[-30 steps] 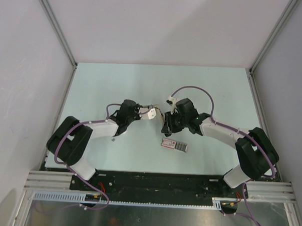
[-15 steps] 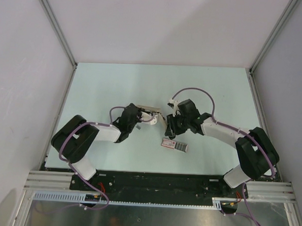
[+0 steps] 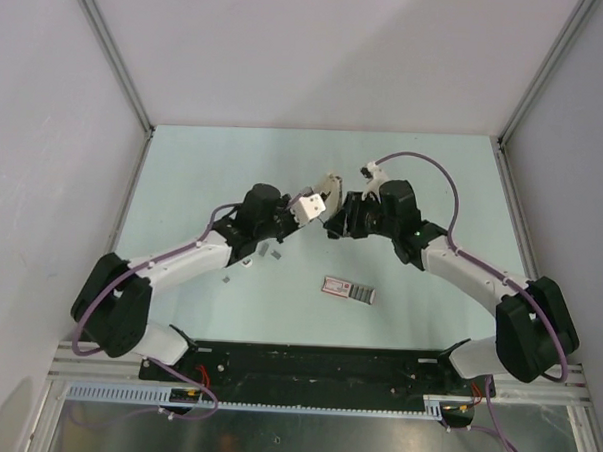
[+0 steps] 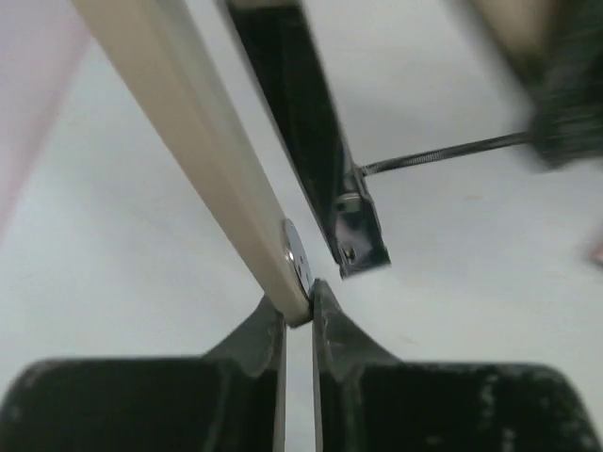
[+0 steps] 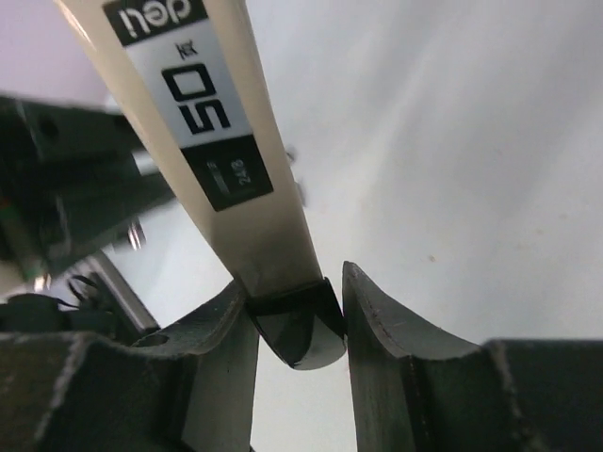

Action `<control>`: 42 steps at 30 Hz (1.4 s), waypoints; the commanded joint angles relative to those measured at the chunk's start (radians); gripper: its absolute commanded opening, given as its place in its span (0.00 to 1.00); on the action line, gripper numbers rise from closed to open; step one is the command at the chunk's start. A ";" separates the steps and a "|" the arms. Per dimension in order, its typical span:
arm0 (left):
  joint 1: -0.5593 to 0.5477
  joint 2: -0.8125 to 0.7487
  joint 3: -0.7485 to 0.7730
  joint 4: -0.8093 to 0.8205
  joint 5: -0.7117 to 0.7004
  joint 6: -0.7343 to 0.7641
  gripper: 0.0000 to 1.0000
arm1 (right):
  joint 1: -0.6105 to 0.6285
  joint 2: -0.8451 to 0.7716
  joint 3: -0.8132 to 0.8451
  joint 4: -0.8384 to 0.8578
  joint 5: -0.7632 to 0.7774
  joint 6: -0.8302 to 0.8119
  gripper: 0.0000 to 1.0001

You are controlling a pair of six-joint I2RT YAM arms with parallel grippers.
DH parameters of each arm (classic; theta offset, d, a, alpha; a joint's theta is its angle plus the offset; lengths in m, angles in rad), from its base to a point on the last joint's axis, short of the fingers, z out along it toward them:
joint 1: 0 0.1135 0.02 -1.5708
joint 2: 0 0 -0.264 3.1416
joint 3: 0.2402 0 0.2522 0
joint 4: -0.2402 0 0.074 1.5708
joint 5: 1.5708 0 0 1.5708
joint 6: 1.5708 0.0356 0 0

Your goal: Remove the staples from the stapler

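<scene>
— How is the stapler (image 3: 326,194) seen?
— Swung open, with the beige base parted from the black arm, and held up off the worktop (image 3: 214,172).
— And the staples (image 3: 265,248)?
— Small grey bits are scattered beneath.

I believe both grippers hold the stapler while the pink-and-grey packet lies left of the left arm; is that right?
Not quite: the top external view shows the packet lying right of the left arm, near the middle. The left gripper and right gripper both hold the stapler.
</scene>
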 commanded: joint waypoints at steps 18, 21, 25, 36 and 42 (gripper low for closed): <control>0.258 -0.205 0.111 -0.244 0.519 -0.328 0.57 | 0.002 0.078 0.247 -0.045 0.355 -0.051 0.00; 0.333 -0.229 0.111 -0.261 0.521 -0.317 0.57 | -0.006 0.116 0.274 -0.047 0.400 -0.104 0.00; 0.391 -0.274 0.082 -0.276 0.510 -0.297 0.57 | -0.005 0.175 0.314 -0.002 0.491 -0.177 0.00; 0.471 -0.323 0.017 -0.313 0.508 -0.288 0.57 | 0.048 0.351 0.324 0.358 0.914 -0.374 0.00; 0.493 -0.356 -0.012 -0.317 0.510 -0.263 0.56 | 0.101 0.464 0.334 0.511 1.117 -0.491 0.00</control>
